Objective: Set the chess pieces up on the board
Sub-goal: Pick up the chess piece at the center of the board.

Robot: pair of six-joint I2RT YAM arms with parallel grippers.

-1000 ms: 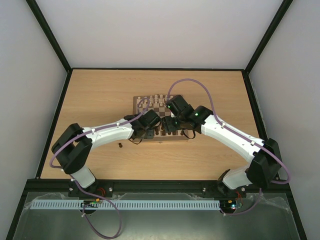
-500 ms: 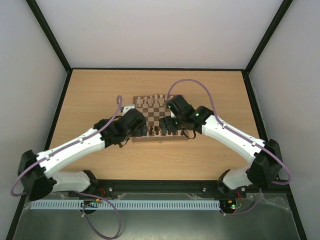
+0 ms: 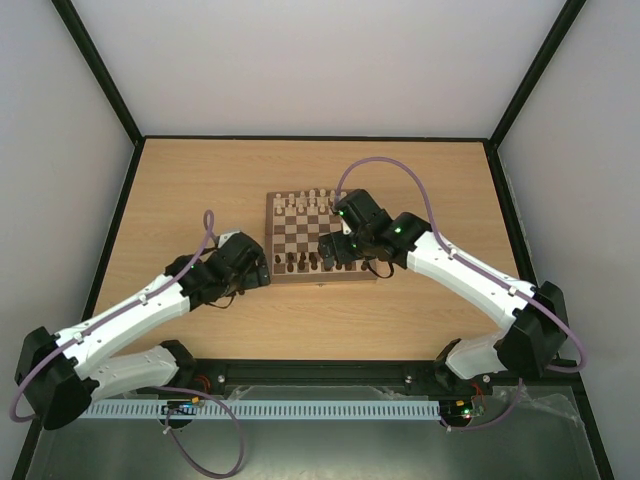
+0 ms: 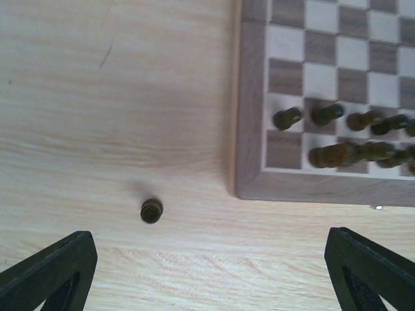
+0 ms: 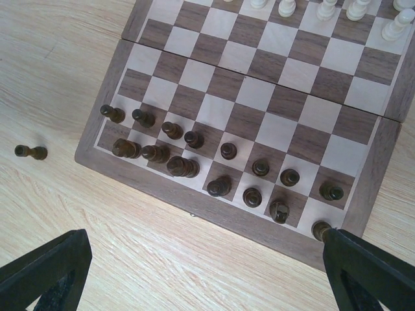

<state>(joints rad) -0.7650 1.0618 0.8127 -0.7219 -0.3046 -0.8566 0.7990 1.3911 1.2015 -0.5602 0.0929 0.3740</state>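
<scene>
Wide open and empty, the left gripper (image 4: 211, 275) hung over bare table (image 4: 78, 97) off the near left corner of the board (image 4: 251, 97), and the right gripper (image 5: 207, 278), equally spread, hung over its near edge. Dark pieces (image 5: 185, 167) crowded the two near rows, pale pieces (image 5: 286, 8) the far edge. One stray piece (image 4: 151, 210) sat on the table, apart from the border.

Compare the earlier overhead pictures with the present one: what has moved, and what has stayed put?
The left gripper pulled back off the board toward the near left and now hangs open over the table, by the lone dark piece. The right gripper stayed over the board's near right part; that piece stayed off the board.
</scene>
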